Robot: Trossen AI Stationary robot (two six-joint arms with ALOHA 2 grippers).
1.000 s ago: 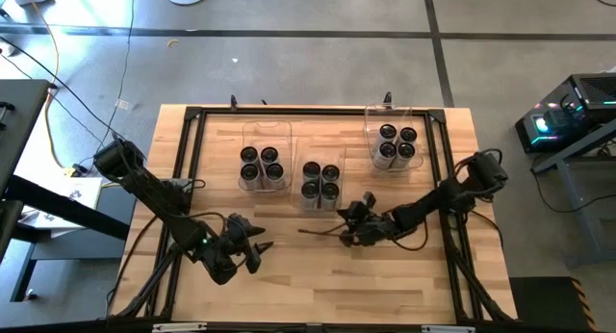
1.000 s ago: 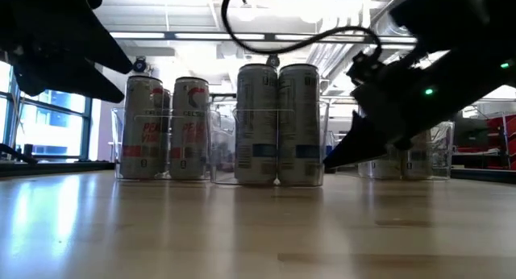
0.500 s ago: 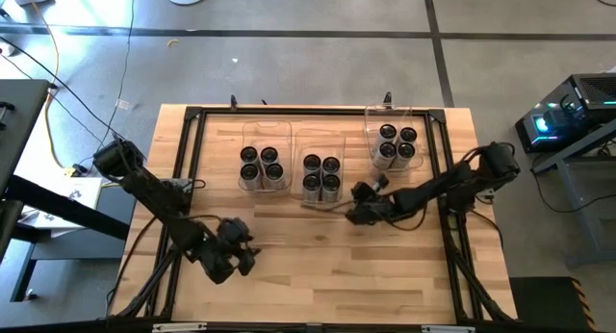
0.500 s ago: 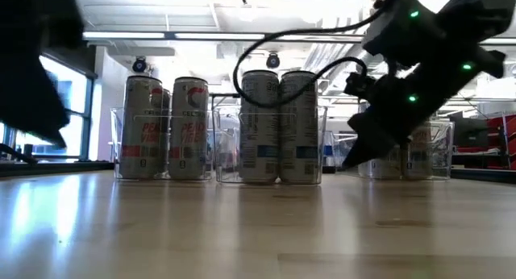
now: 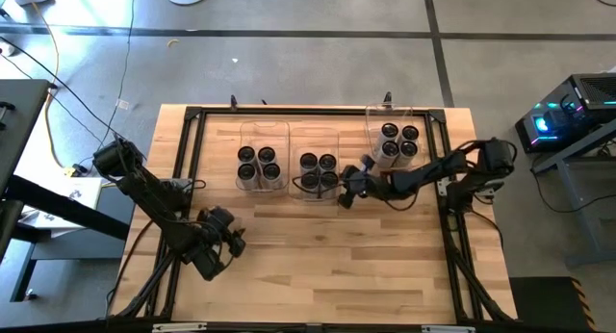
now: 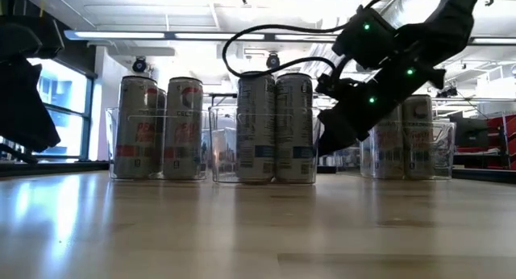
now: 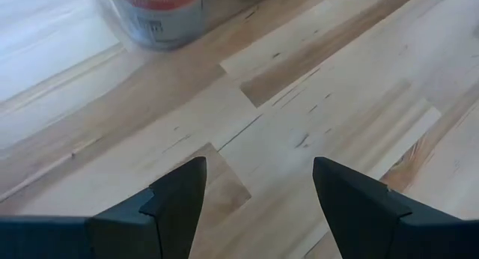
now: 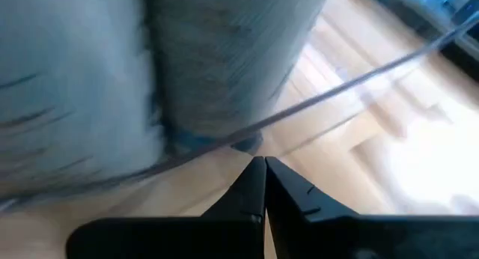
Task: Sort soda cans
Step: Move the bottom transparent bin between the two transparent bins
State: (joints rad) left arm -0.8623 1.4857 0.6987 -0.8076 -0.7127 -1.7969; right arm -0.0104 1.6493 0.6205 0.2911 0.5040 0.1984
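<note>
Right now my right claw point(image 5: 345, 192) is pinched fully shut with nothing between its fingers, its tip pressed against the right side wall of the middle bin point(image 5: 316, 133). In my right wrist view the two dark fingers point(image 8: 263, 186) meet in a sharp point just below the bin's thin clear edge, with blurred grey metal cylinders behind it.

My left claw point(image 5: 234, 240) hangs over the bare front left part of the table point(image 5: 318, 266), well apart from the bins; its jaws stand partly open and hold nothing. Between its dark, wedge-shaped fingers point(image 7: 179, 199) I see only pale butcher-block wood, jointed in short staves with fine dark grain flecks.

The soda cans stand upright in three clear, thin-walled rectangular plastic bins along the far side of the table. The left bin point(image 5: 263, 131) holds four cans point(image 5: 258, 166), slim silvery cylinders with dark round tops and a red band on the label point(image 6: 179, 142); the lettering there is too small for me to read. The middle bin holds four cans point(image 5: 319, 172) with grey sides and a blue patch point(image 6: 262, 150) low on the label. The right bin point(image 5: 387, 114) holds four more cans point(image 5: 397, 140), partly hidden behind my right arm in the low view.
</note>
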